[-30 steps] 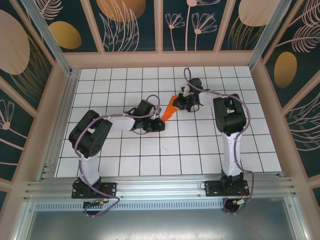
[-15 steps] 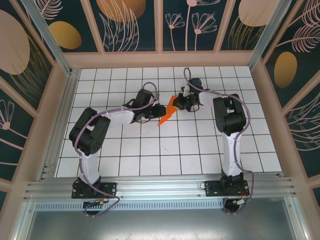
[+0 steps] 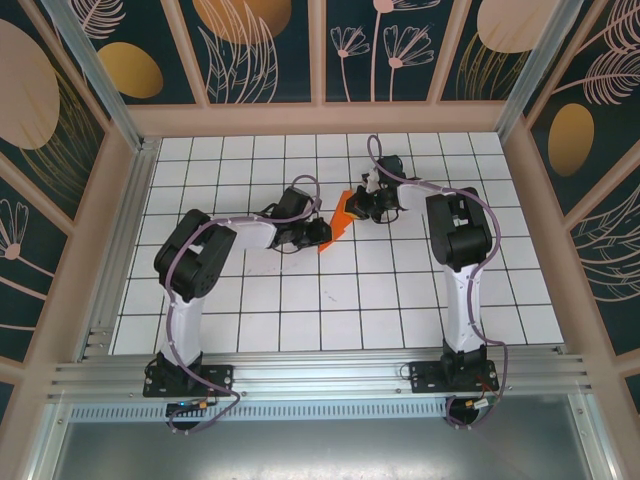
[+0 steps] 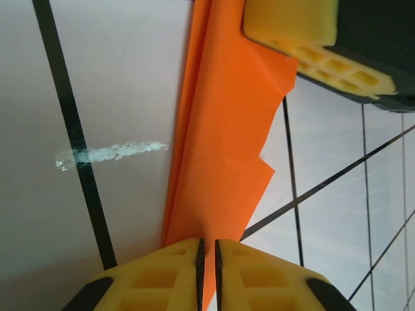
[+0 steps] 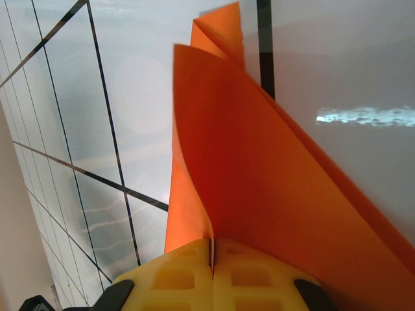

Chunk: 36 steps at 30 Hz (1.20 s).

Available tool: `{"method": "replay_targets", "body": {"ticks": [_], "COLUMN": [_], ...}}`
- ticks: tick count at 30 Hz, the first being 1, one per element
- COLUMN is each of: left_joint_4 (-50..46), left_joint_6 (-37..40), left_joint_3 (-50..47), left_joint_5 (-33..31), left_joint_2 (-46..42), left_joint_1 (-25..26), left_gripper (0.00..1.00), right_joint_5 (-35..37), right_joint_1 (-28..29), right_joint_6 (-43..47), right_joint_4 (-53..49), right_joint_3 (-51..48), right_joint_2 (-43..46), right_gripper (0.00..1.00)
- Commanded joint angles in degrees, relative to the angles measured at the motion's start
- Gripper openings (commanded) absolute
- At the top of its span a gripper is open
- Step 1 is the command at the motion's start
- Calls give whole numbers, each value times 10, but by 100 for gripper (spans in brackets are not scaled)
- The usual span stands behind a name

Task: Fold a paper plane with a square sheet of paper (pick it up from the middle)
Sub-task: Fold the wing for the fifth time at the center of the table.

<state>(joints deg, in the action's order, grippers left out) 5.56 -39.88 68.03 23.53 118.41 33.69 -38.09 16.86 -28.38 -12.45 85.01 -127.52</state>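
Two grippers share the paper plane (image 3: 340, 216), which slants across the middle of the table (image 3: 300, 320). The left gripper (image 3: 322, 237) is closing its jaws on the narrow near end, and the right gripper (image 3: 361, 207) clamps the wider far end, jaws closed on the folds. In the left wrist view one long edge runs straight, the other is stepped and notched. Bare tiles lie open toward the arm bases and both sides; the wooden back rail (image 3: 320, 118) stands well apart
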Motion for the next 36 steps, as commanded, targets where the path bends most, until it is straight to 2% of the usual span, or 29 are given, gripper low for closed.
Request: {"method": "replay_targets", "body": {"ticks": [1,7,10,15,19,23,32,36], "left_joint_4": [-75,-138,-139,-141,-136,-127,-110,-113], "left_joint_6": [26,58,55,39,30,23,6,10], "left_joint_3": [7,16,16,18,12,4,-7,-11], "left_joint_5": [-29,-97,-107,-123,-127,-127,-116,-113], "left_joint_2": [22,34,36,41,41,39,38,38], "left_joint_1": [11,28,30,31,32,32,32,31], "left_gripper": [14,13,11,7,3,0,0,0], "right_joint_5": [22,69,102,111,119,109,74,88], "right_joint_1": [-3,-20,-19,25,57,72,85,78], "right_joint_6": [3,-33,-43,-56,-82,-100,-104,-100], "right_joint_4": [-23,10,23,44,46,56,56,41], "right_joint_3": [6,-31,-61,-100,-90,-70,-41,-19], "right_joint_2": [-15,83,134,172,145,101,35,6], "right_gripper": [6,26,29,22,11,6,4,4]}}
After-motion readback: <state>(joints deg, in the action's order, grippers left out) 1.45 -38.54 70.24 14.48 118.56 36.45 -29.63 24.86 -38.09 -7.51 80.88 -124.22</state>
